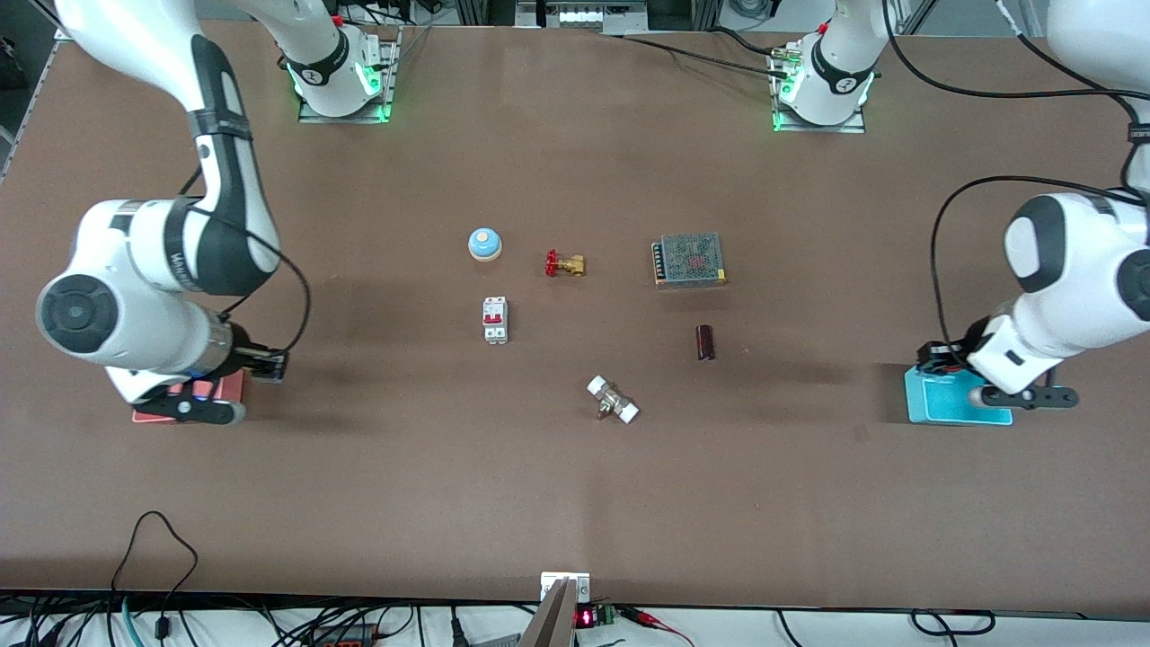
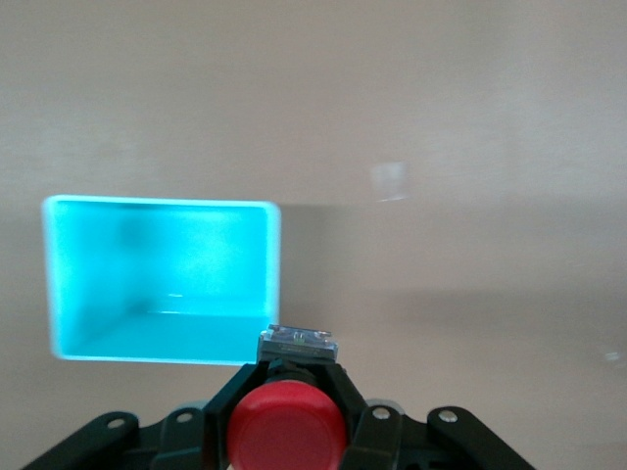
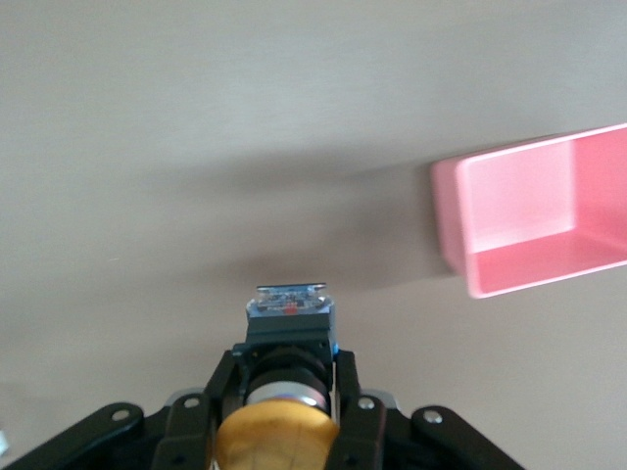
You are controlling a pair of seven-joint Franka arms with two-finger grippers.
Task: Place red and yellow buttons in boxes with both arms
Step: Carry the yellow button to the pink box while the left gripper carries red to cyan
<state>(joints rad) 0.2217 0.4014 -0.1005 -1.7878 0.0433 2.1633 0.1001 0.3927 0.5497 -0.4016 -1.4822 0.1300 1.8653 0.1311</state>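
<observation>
Two claws each grip a button; the left claw [image 2: 292, 416] clamps the red button [image 2: 287, 429] just outside the cyan box [image 2: 272, 284] rim; the right claw [image 3: 284, 392] clamps the yellow button [image 3: 274, 439] over bare tabletop [image 3: 245, 147], the pink box [image 3: 460, 255] edge near.

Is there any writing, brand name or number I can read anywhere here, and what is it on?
Nothing reads clearly.
White lettering on the right arm's black band: too blurred to read.
Round marks on the two arm bases: too small.
Red digits on the small display at the table edge nearest the front camera: unreadable.
Breaker and power supply: no legible print.
</observation>
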